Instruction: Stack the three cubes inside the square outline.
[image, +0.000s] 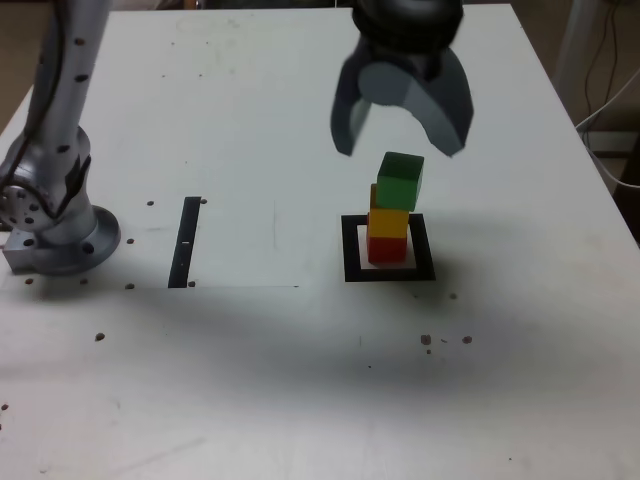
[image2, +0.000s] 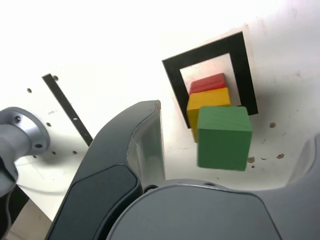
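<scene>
A stack of three cubes stands inside the square outline (image: 389, 248): the red cube (image: 387, 247) at the bottom, the yellow cube (image: 389, 221) on it, and the green cube (image: 401, 181) on top, set slightly off to the exterior view's right. My gripper (image: 398, 142) hangs just above the green cube, jaws spread wide and empty, touching nothing. The wrist view looks down between the fingers (image2: 135, 150) onto the green cube (image2: 223, 137), the yellow cube (image2: 206, 102), the red cube (image2: 207, 83) and the square outline (image2: 173, 82).
A narrow black strip (image: 187, 241) lies on the white table (image: 250, 380) at the exterior view's left of the stack. The arm's metal base (image: 50, 225) stands at the far left. Small dark holes dot the tabletop. Cables hang beyond the table's right edge.
</scene>
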